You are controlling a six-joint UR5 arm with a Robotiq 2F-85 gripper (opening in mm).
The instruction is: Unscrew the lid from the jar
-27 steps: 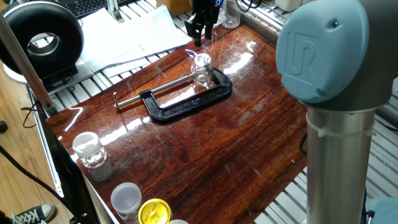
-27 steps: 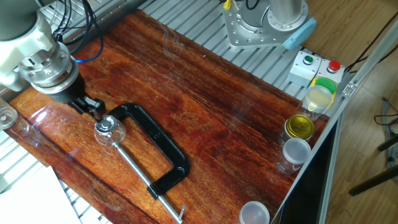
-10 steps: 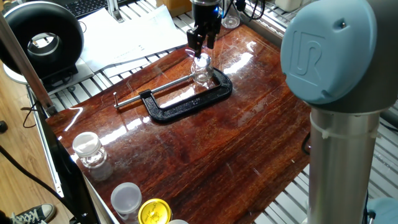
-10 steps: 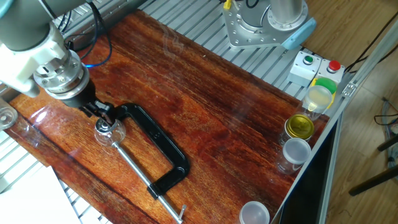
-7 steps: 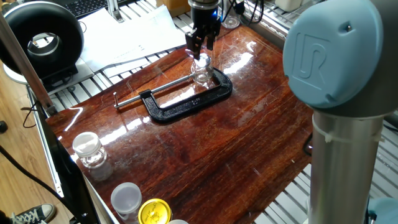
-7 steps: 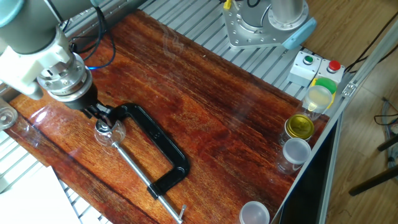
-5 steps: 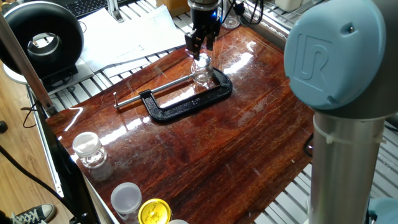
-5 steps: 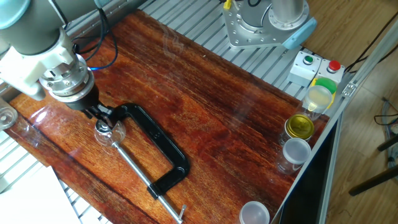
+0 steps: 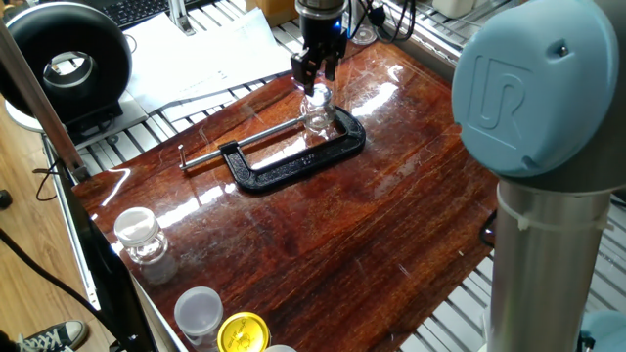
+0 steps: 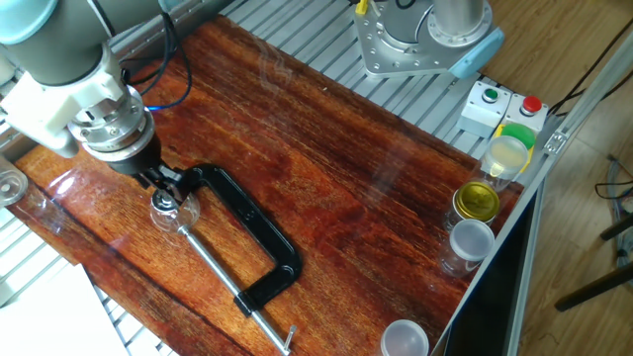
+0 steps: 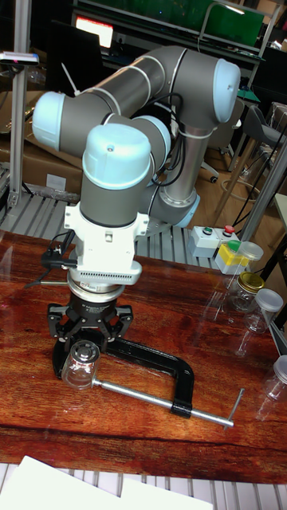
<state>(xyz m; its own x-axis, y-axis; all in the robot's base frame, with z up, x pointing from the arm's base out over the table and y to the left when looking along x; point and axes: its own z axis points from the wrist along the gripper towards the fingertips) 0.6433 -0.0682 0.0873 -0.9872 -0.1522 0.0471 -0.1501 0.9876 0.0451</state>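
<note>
The small clear glass jar (image 10: 170, 212) sits pinched in the black metal C-clamp (image 10: 252, 242), probably so it can't spin. The two-finger tool (image 10: 161, 182) hangs spread right above the jar's little round silver lid (image 10: 165, 203), not gripping it yet.

My arm is made of thick grey metal tubes, and each joint has a round pale blue plastic cap; one cap carries a raised "UR" mark. Just above my black two-finger pincer (image 11: 83, 344) sits a white block over a ribbed silver ring. A thin black cable runs beside this block, and blue cable loops behind it.
</note>
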